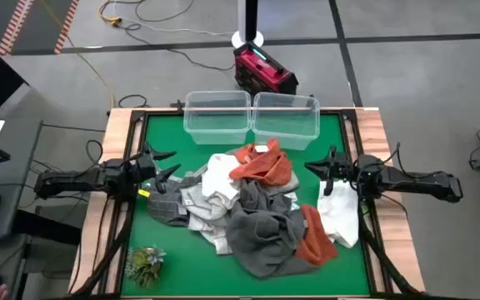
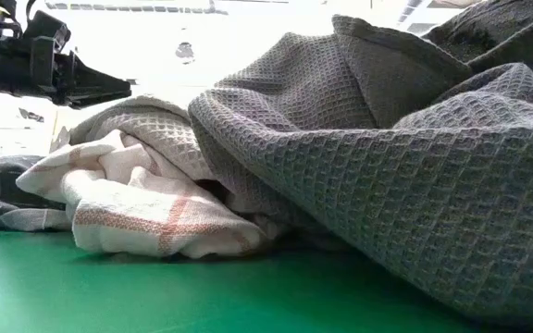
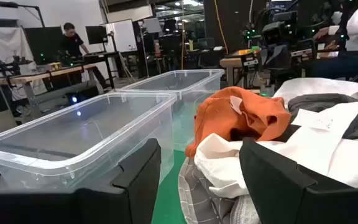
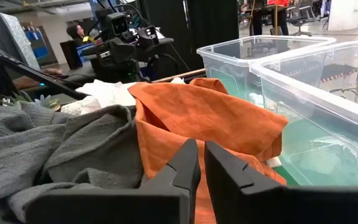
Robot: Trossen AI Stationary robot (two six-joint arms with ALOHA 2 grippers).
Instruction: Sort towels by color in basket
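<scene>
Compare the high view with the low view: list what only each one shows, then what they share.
Only the high view shows the two clear bins, both empty, the rust orange towels, the small green plant, the white towel under the right gripper, and the red device on the floor. Only the low view shows the towels' waffle weave and faint reddish checks on a pale towel. Both show the green table, the dark grey towel and the left gripper, jaws open, beside the pile.
</scene>
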